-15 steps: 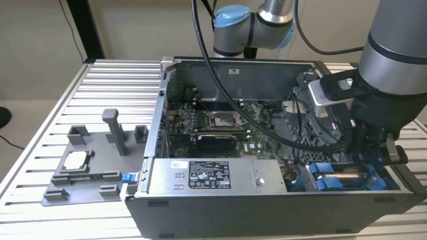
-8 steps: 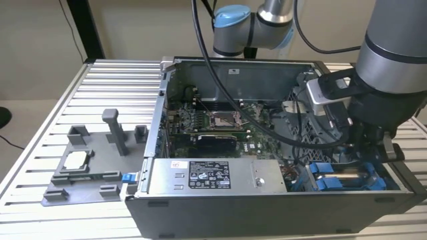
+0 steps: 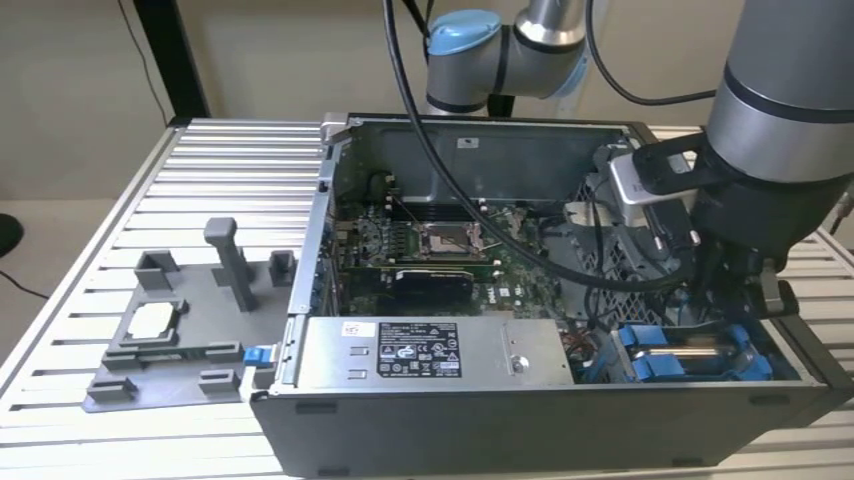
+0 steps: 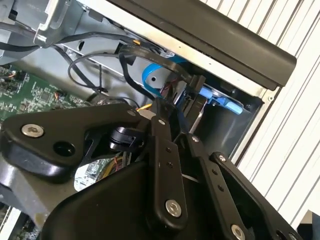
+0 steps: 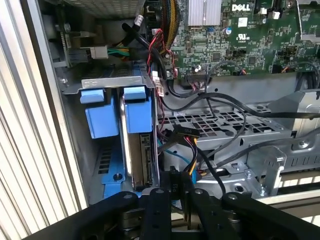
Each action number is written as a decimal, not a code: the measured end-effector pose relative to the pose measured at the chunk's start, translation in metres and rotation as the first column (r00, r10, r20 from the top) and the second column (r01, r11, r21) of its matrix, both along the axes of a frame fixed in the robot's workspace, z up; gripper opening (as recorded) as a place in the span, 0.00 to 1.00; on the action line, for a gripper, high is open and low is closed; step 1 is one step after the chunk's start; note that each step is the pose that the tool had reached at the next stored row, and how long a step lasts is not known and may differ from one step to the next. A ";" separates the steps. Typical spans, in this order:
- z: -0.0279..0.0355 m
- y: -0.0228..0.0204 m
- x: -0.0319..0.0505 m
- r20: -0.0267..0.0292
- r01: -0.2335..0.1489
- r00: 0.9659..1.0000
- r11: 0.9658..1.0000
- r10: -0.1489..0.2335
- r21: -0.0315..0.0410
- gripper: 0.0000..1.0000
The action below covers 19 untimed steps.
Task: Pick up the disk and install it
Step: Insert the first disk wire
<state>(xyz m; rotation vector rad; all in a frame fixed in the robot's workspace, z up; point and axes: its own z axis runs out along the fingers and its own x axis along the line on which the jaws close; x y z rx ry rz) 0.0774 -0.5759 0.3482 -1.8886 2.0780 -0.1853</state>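
Note:
The disk [image 5: 140, 161] stands on edge in the drive bay at the corner of the open computer case [image 3: 534, 420], silver body between blue plastic brackets [image 5: 137, 111]. In the exterior view the disk [image 3: 687, 357] sits low at the right of the case, under the arm's wrist. My gripper [image 5: 179, 194] hangs just beside the disk's near end, above the bay, shut with nothing between its fingers [image 5: 156, 200]. In the second wrist view the gripper [image 4: 189, 102] points down at the blue bracket [image 4: 152, 77] among black cables.
Black and coloured cables [image 5: 200, 100] run beside the bay. A large grey box with a label [image 3: 427, 350] and the green motherboard [image 3: 441, 240] take up the rest of the case. On the slatted table [image 3: 200, 160], a grey fixture [image 3: 174, 350] holds a small silver chip [image 3: 152, 319].

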 end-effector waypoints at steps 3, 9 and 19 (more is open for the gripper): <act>0.0001 0.0002 0.0000 0.000 0.000 1.000 1.000 0.000 0.000 0.00; 0.0008 -0.0039 -0.0001 -0.011 0.011 1.000 1.000 -0.011 0.000 0.00; 0.0007 -0.0123 0.0001 -0.064 0.053 0.997 0.999 -0.053 -0.003 0.00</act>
